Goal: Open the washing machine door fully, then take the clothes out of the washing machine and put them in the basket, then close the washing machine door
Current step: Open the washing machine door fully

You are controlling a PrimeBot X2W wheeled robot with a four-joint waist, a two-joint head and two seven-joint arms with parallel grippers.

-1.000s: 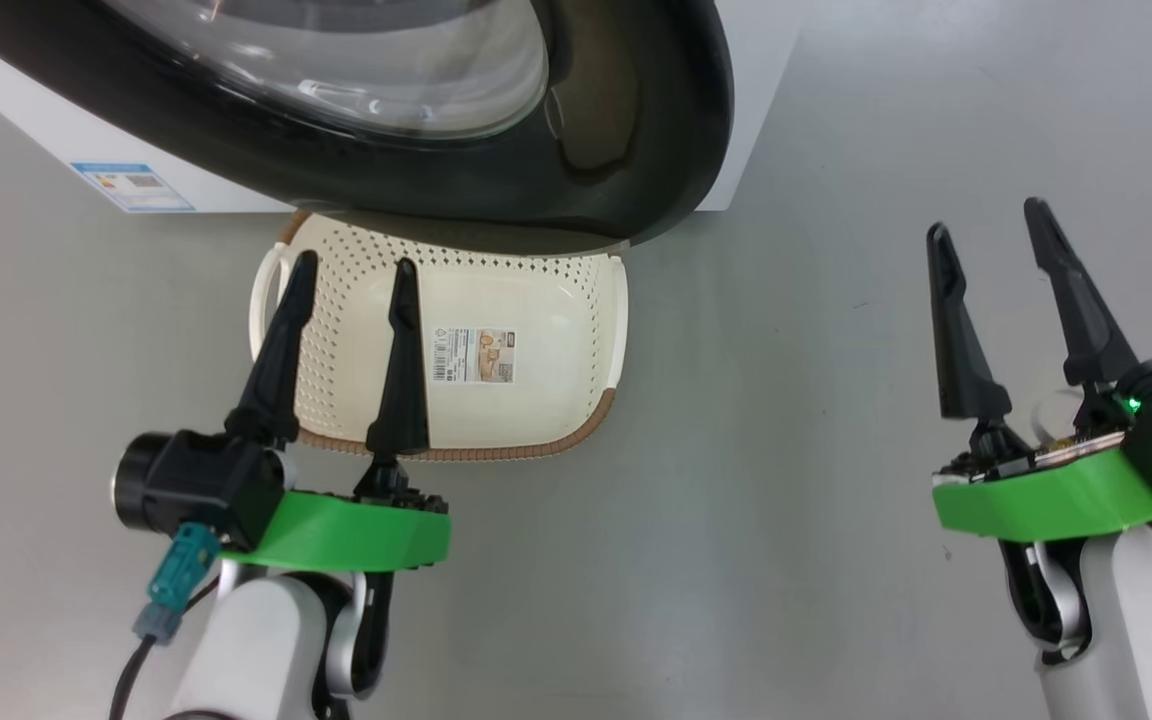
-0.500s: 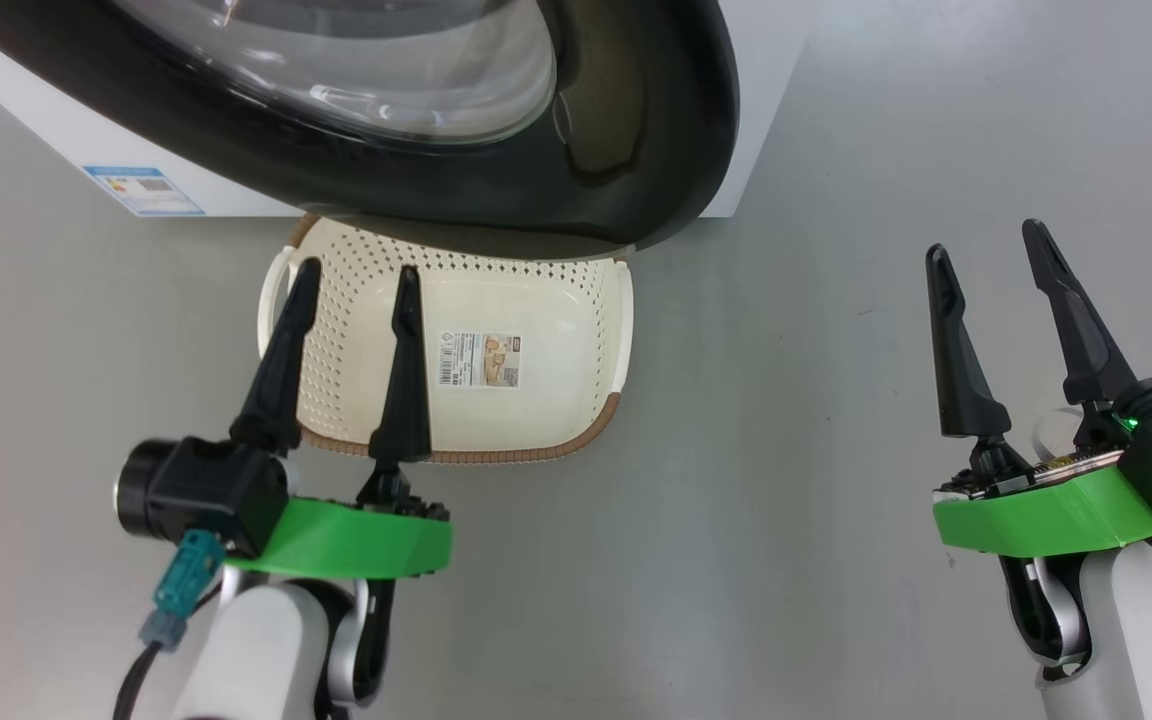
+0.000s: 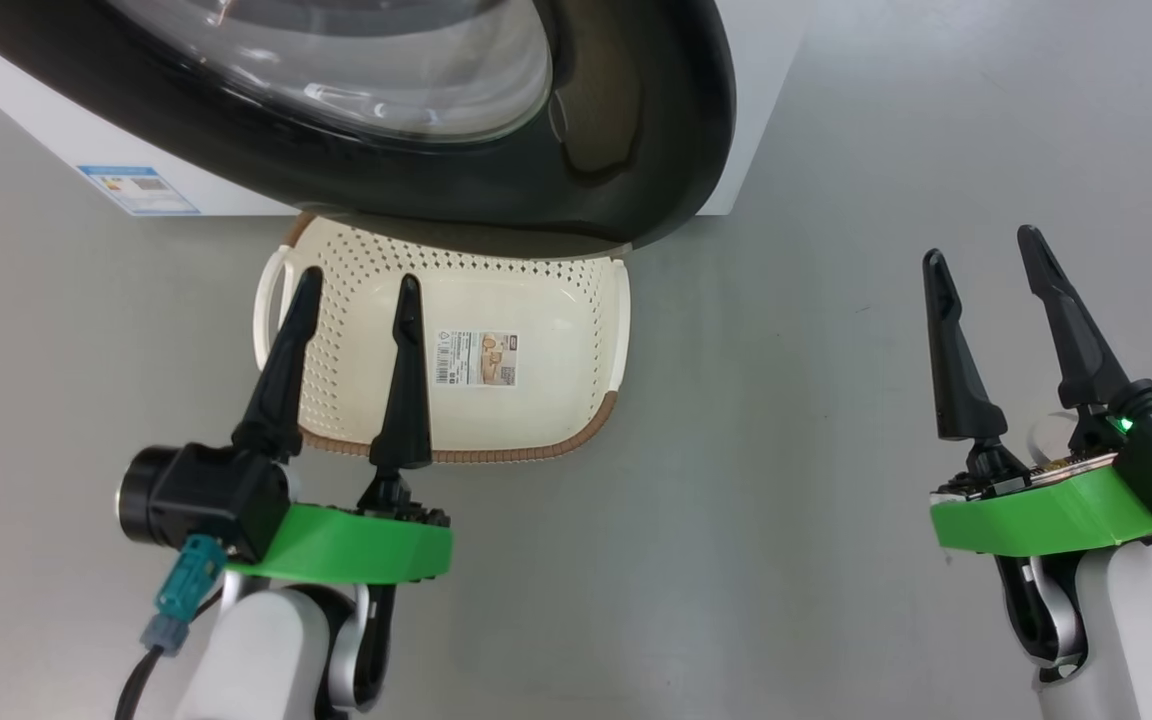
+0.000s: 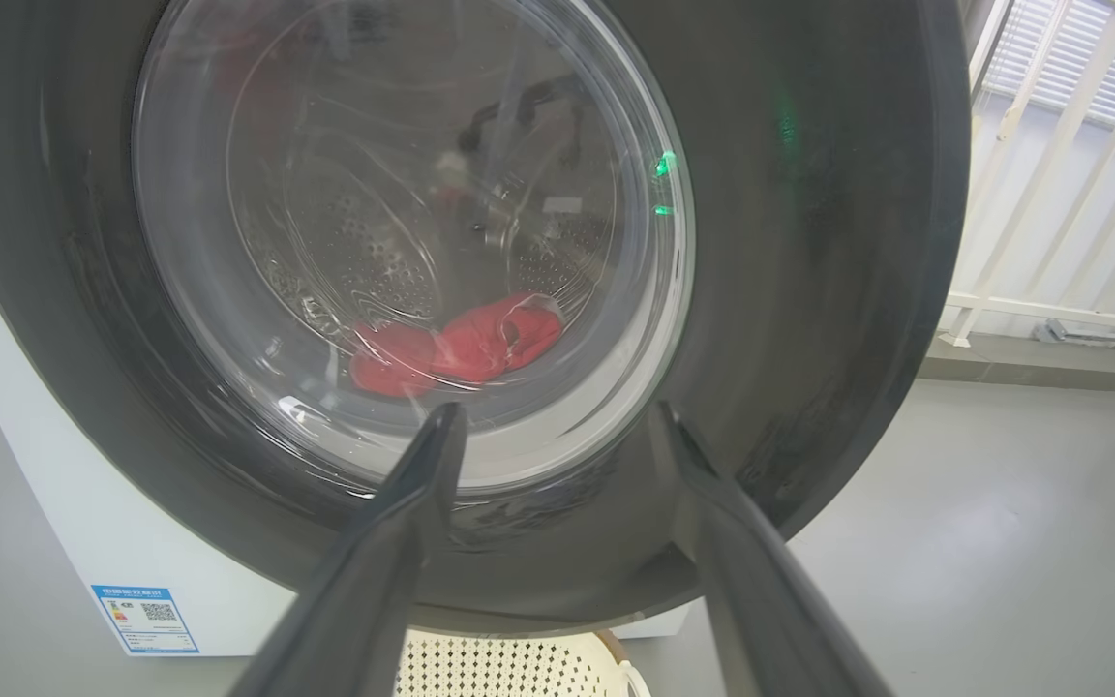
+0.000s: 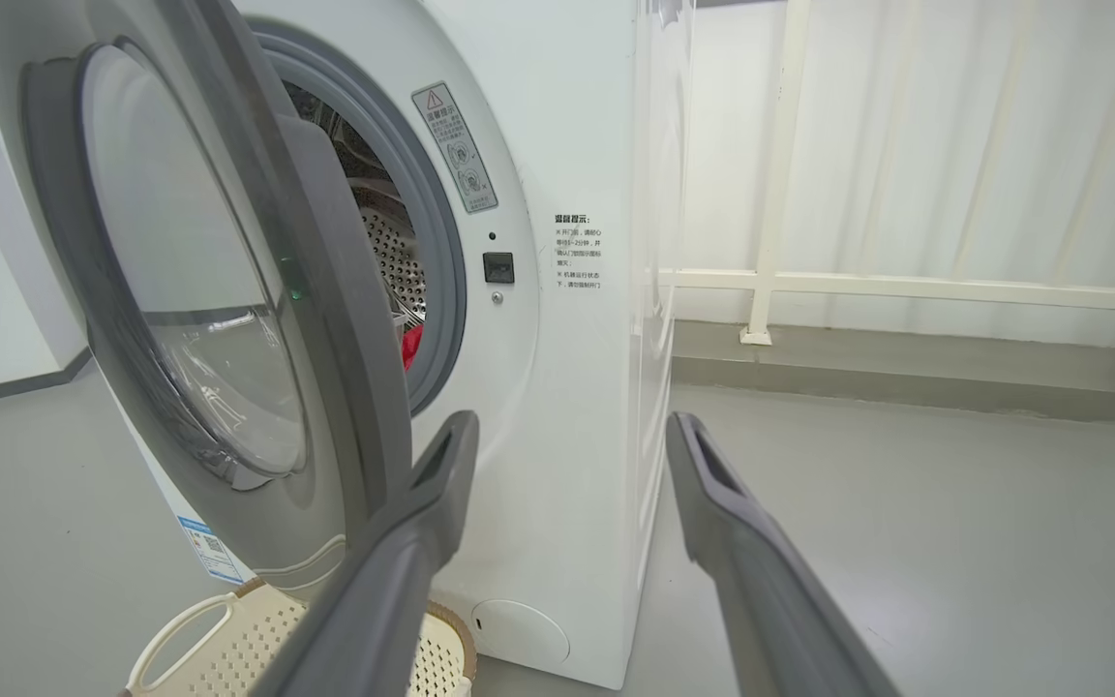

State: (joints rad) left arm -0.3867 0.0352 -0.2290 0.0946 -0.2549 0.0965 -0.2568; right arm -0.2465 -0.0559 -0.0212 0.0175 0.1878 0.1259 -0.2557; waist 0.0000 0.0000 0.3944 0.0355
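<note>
The washing machine door [image 3: 496, 170] with its glossy black rim and glass bowl [image 4: 403, 232] stands partly open, swung out above the basket [image 3: 556, 330]. Seen edge-on, the door [image 5: 257, 290] leaves a gap to the white washing machine [image 5: 567, 319]. Red clothes [image 4: 466, 344] lie in the steel drum behind the glass, and a red scrap of the clothes [image 5: 410, 347] shows through the gap. The cream basket, with nothing in it, sits on the floor under the door. My left gripper [image 3: 356, 285] is open over the basket, facing the door. Open too, my right gripper [image 3: 976, 245] hangs over bare floor at the right.
Grey floor [image 3: 786, 450] spreads to the right of the machine. A white railing [image 5: 906, 286] and curtain stand behind it. A blue label [image 3: 136, 188] sits low on the machine's front. The basket's handle [image 5: 180, 634] shows below the door.
Both grippers have sunk slightly in the head view, and the scene shifted a little with the camera. Door, basket and clothes stand as before.
</note>
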